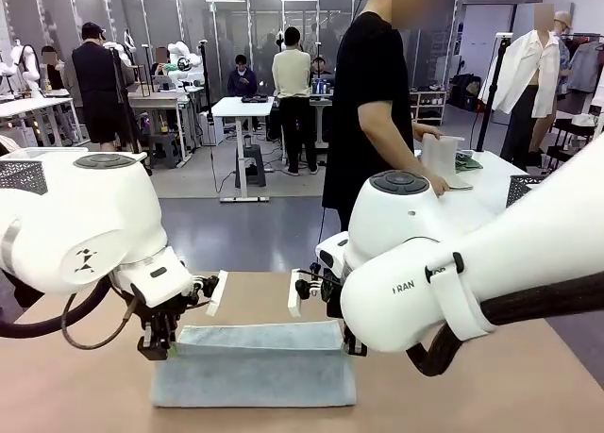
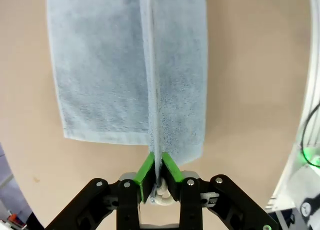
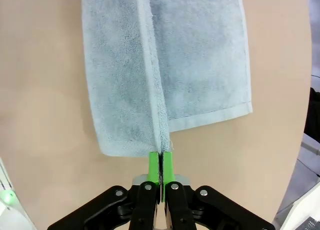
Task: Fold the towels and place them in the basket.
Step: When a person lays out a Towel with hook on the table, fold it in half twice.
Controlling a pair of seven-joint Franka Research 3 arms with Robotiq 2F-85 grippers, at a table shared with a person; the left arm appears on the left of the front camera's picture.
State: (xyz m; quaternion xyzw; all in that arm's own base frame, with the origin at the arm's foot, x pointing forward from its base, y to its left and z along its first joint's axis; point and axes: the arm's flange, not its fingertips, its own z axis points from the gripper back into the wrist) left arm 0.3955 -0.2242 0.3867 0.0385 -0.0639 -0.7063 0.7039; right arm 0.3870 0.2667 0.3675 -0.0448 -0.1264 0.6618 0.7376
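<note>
the pale blue towel [image 1: 255, 374] lies on the table [image 1: 75, 395]. the left pincer [image 2: 156, 162] is shut tight on the towel's left end and the right pincer [image 3: 160, 159] on its right end, likely so both can lift one long edge evenly and fold it over. the right arm hides the towel's right corner in the front view, and a dark mesh piece [image 1: 24, 175] far to the towel's left is cut off, so i cannot tell if it is the basket.

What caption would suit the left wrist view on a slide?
Left gripper shut on one edge of the pale blue-grey towel, which lies partly folded on the tan table.
</note>
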